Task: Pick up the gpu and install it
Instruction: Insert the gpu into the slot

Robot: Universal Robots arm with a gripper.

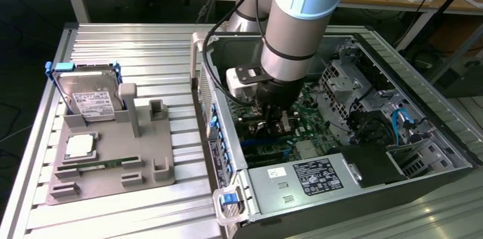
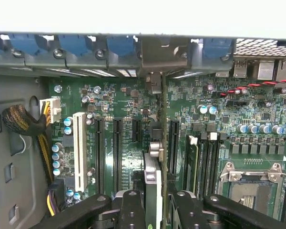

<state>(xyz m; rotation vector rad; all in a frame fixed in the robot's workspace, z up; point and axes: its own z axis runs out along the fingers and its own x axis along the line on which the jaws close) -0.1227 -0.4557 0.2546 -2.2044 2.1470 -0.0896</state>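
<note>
— From the exterior view?
— Shows the gripper (image 1: 276, 126) down inside the open computer case (image 1: 377, 199), mid-frame; cannot tell the grip from there. Also shows a hard drive (image 1: 87, 96) upright on the grey fixture (image 1: 106, 182), at the exterior view's left.
— And the wrist view?
— Shows both fingers (image 2: 132, 210) pinching the gpu (image 2: 153, 179) edge-on, over the green motherboard (image 2: 124, 105), among the black slots (image 2: 100, 148).
</note>
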